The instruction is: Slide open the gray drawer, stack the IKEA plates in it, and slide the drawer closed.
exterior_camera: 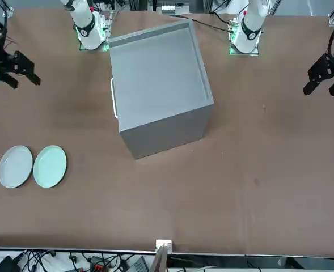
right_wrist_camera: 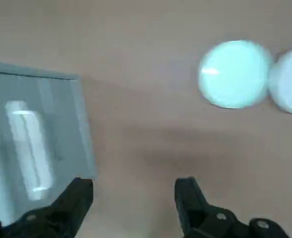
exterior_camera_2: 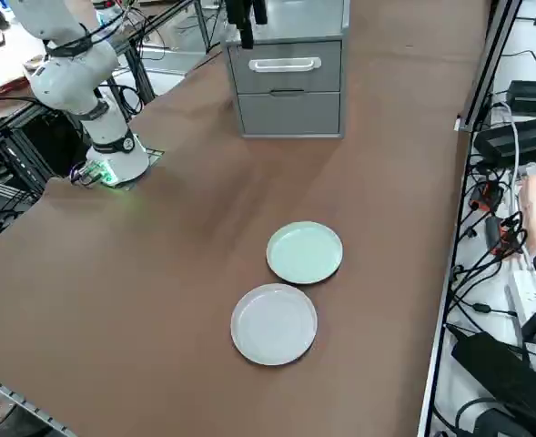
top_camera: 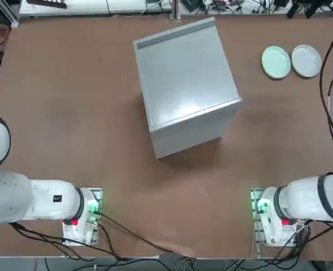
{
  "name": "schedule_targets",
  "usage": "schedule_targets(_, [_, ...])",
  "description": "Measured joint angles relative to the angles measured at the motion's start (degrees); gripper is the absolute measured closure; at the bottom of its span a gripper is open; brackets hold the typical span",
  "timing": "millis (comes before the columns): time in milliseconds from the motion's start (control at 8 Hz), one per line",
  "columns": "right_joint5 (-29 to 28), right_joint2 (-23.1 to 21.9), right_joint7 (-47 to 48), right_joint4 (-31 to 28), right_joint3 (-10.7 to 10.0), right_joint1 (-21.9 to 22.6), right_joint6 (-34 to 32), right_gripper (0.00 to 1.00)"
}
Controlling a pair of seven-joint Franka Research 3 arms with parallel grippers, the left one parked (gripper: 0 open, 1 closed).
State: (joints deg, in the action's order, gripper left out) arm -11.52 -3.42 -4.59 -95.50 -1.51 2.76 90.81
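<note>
Two plates lie side by side at the upper right of the top view, a mint green plate (top_camera: 276, 62) and a whitish plate (top_camera: 306, 60), almost touching. One gray cabinet (top_camera: 186, 84) stands in the upper middle of the counter (top_camera: 70, 113), its two drawers shut, the upper drawer (exterior_camera_2: 287, 65) with a pale handle. The right tool (right_wrist_camera: 133, 198) hangs above bare counter between cabinet and plates, fingers spread wide, holding nothing.

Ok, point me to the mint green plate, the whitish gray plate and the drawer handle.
mint green plate (exterior_camera_2: 305, 252): right side view, middle of its flat centre.
whitish gray plate (exterior_camera_2: 274, 324): right side view, middle of its flat centre.
drawer handle (exterior_camera_2: 286, 64): right side view, middle of the white bar on the upper gray drawer front.
</note>
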Motion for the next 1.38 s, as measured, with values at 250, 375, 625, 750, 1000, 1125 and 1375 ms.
schedule_targets(250, [-4.9, 0.8, 0.0, -6.1, 0.7, 2.8, 7.1, 0.0])
schedule_targets(375, [-5.2, 0.8, -0.1, -10.3, 1.1, 4.9, 11.1, 0.0])
schedule_targets(625, [-5.4, 0.8, -0.1, -17.0, 1.6, 9.7, 18.8, 0.0])
schedule_targets(750, [-5.5, 0.8, -0.1, -19.9, 1.7, 11.7, 22.8, 0.0])
schedule_targets(1000, [-5.6, 1.0, -0.1, -24.7, 1.7, 13.9, 28.7, 0.0])
schedule_targets(1125, [-7.2, 1.5, -0.1, -25.7, 1.7, 14.1, 29.9, 0.0])
schedule_targets(1375, [-10.1, 2.7, -0.3, -25.9, 1.7, 14.3, 30.8, 0.0])
